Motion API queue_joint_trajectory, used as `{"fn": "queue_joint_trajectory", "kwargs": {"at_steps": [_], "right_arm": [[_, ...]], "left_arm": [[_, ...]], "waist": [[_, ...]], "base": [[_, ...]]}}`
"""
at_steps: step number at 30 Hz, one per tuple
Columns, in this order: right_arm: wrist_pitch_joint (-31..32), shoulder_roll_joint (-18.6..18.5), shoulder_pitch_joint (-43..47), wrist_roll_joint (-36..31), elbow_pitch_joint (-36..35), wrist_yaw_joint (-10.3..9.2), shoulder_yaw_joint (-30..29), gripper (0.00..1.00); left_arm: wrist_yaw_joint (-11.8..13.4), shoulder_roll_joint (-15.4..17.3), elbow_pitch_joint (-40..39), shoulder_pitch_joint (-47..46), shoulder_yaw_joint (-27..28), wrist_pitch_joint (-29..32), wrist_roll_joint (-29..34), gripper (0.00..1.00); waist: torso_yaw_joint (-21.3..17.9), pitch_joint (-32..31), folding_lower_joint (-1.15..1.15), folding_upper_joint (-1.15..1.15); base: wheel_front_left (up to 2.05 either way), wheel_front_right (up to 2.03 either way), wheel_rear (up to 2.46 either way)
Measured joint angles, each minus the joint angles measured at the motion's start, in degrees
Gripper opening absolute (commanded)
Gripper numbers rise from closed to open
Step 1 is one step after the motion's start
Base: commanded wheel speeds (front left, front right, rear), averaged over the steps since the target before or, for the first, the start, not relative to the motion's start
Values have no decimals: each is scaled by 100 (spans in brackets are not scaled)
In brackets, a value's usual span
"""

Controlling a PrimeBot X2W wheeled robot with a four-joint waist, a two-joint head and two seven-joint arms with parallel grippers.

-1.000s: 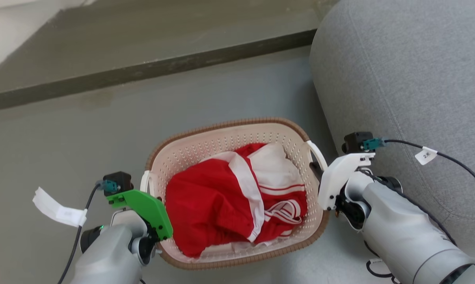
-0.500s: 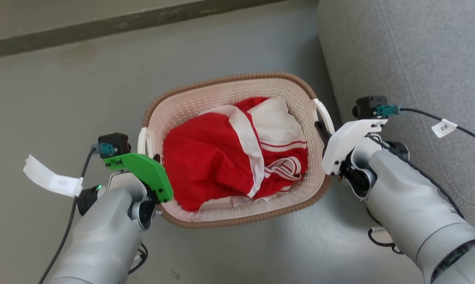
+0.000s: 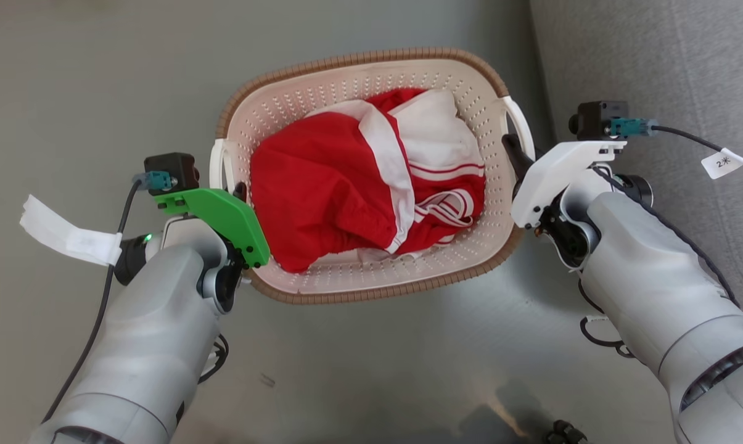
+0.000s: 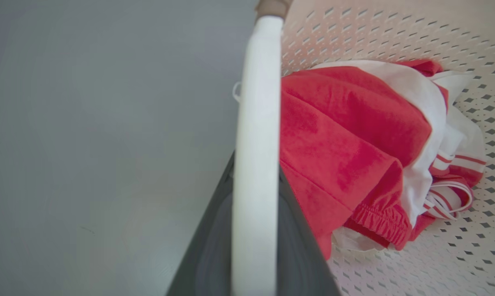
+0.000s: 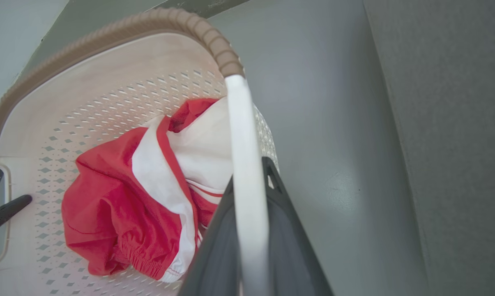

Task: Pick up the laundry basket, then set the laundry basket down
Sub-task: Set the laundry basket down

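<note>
1. Head view: the basket, holding red-and-white clothes, sits between the two arms over the grey floor. The sofa is just to its right. The left fingers are at the left handle, and the right fingers are at the right handle.
2. Head view, the change: against a second ago the whole picture has slid, so the head camera has moved. The basket, both arms and the fingers keep the same places relative to one another. I judge the grasp is done and the robot is shifting its body with the basket in hand, and is likely lowering it. Whether the base is clear of the floor I cannot tell.
3. Left wrist view: the white handle runs up the middle with dark finger on either side, so the left fingers are clamped on it. The clothes lie to its right and bare floor to its left.
4. Right wrist view: the right fingers likewise grip their handle. The left fingers show at the far handle, and the sofa stands near on the right.
5. Setting down will likely need both arms to lower together, keeping the basket level and off the sofa.
</note>
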Motion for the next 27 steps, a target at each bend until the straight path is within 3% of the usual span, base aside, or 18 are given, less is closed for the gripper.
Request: {"fn": "queue_joint_trajectory", "kwargs": {"at_steps": [27], "right_arm": [[-452, -103, -727, -9, -70, 1, 0, 0]], "left_arm": [[-51, -1, 147, -879, -68, -487, 146, 0]], "waist": [[92, 1302, 0, 0]], "base": [[0, 0, 0]]}}
